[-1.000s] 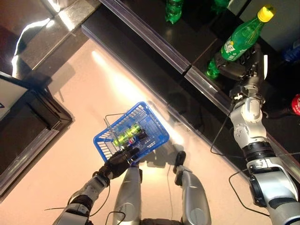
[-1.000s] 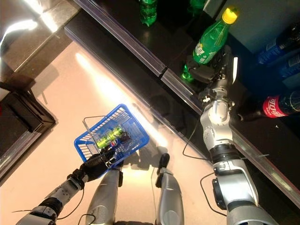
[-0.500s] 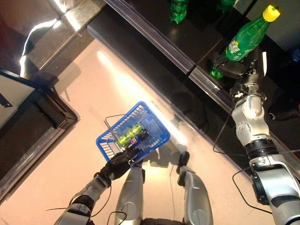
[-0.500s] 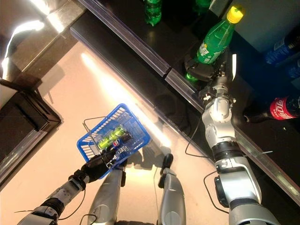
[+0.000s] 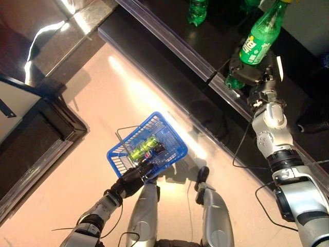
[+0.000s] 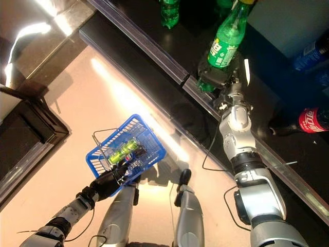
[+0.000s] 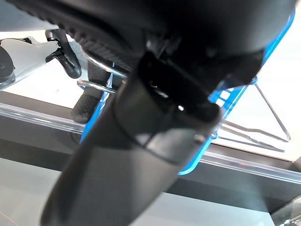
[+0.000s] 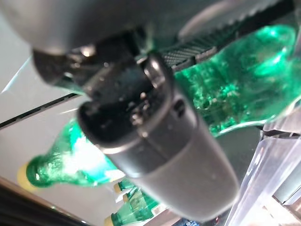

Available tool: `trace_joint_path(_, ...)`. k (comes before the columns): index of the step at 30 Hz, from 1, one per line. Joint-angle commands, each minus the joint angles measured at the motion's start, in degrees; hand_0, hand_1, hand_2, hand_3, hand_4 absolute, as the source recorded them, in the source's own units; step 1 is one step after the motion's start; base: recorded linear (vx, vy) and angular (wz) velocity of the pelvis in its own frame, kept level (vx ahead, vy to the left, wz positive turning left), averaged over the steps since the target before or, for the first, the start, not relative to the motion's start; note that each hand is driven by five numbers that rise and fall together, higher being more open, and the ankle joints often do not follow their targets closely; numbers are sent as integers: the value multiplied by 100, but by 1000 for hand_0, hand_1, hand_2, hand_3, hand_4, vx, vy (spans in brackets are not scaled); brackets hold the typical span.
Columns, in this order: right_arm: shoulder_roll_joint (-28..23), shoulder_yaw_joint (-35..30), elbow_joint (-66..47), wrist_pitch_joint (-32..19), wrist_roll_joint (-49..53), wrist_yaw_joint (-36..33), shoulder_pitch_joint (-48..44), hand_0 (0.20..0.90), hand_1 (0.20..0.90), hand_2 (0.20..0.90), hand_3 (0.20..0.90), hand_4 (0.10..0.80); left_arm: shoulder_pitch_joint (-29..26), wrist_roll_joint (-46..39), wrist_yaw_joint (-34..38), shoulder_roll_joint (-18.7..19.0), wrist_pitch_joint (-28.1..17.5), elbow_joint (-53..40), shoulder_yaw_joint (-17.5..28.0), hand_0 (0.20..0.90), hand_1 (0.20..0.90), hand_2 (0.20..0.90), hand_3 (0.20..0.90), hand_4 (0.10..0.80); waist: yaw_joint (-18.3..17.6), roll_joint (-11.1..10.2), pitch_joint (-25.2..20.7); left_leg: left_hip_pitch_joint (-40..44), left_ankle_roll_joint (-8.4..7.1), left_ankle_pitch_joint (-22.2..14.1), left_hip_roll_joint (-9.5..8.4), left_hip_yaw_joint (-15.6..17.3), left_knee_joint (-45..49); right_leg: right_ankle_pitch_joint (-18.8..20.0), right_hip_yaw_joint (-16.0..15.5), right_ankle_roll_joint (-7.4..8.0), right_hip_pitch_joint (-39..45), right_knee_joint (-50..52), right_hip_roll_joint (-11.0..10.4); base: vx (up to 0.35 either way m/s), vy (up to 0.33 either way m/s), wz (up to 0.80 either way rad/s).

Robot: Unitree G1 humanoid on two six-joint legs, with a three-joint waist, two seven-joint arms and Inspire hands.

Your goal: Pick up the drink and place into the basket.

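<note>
So the right hand [image 5: 255, 76] is closing around the lower part of a green bottle [image 5: 258, 38], fingers curling round its body, up at the dark shelf [image 5: 169, 31] with the bottle leaning a bit and its cap poking out past the top edge of the head views. The wrist cam backs that up: green plastic right against the hand. Can't tell if the bottle's base is touching the shelf or already off it.

Down low, the left hand [image 5: 131, 180] is curled round the wire handle [image 6: 105, 135] of the blue basket [image 5: 169, 135], holding it above the pale floor [image 5: 61, 190] and well apart from the shelf. Some drinks are already lying in it, at least one green bottle [image 5: 142, 146] and something darker [image 5: 157, 150] beside it.

I'd call this the pick-up stage: grasp being made, carry not yet begun. Next move, as I see it, is bringing the bottle clear of the shelf lip [image 5: 169, 46], swinging it down and across to the basket, and lowering it into the free space next to what's in there before letting go. The tricky bit looks like the tall bottle tipping in the grip on the way, and the basket swinging on its handle when the weight lands. More green bottles [image 5: 197, 11] sit further back on the shelf, and a red-labelled one [image 6: 308, 121] off to the right.
</note>
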Motion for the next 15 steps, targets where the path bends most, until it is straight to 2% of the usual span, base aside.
trace_joint_path(1, -390, -101, -548, -597, 61, 97, -778, 300, 300, 300, 200, 100, 579, 77, -480, -72, 181, -227, -381, 300, 300, 300, 200, 100, 48, 134, -110, -35, 306, 289, 26, 262, -41, -265, 67, 63, 253, 356, -231, 0, 0, 0)
trace_joint_path(15, -419, -45, -659, -668, 68, 206, -796, 300, 300, 300, 200, 100, 563, 18, -479, -97, 160, -250, -429, 300, 300, 300, 200, 100, 12, 155, -110, -35, 305, 318, 43, 301, -74, -252, 84, 67, 229, 345, -233, 0, 0, 0)
